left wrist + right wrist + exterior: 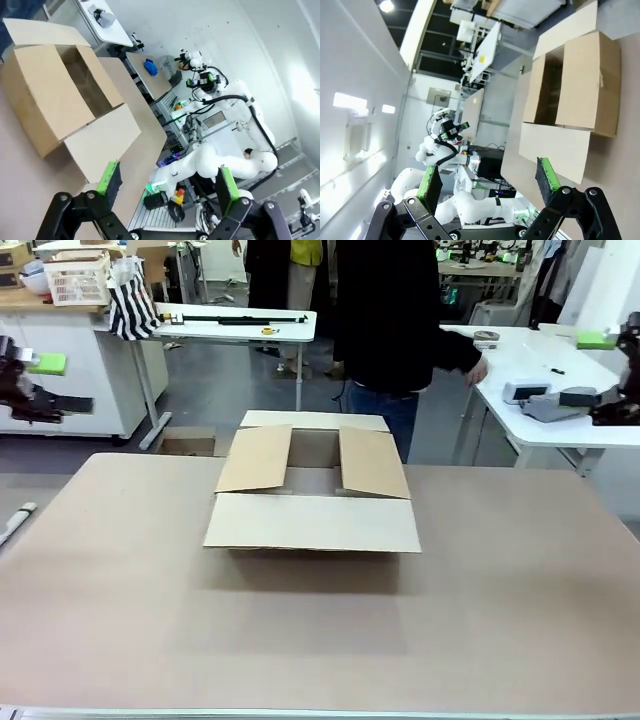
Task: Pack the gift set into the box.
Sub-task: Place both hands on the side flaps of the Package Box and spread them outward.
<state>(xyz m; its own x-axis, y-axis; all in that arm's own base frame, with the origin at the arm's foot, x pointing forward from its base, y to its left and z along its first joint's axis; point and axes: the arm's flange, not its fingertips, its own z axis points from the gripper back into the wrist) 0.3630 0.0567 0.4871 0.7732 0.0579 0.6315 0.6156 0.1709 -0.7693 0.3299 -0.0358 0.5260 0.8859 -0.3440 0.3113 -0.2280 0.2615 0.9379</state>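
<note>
Box (312, 495) sat mid-desk (520, 590), toward the far side, all four flaps open. Near flap lay splayed out toward the robot, the two side flaps leaned in over the opening, far flap folded back. The visible part of the interior was bare cardboard. Left gripper (167, 182) was spread wide, nothing between the pads, well apart from the box. Right gripper (487, 179) same: wide, holding nothing. Person (385, 330) in a dark top stood behind the box, one hand (478, 368) out over a white side table (510, 355).
</note>
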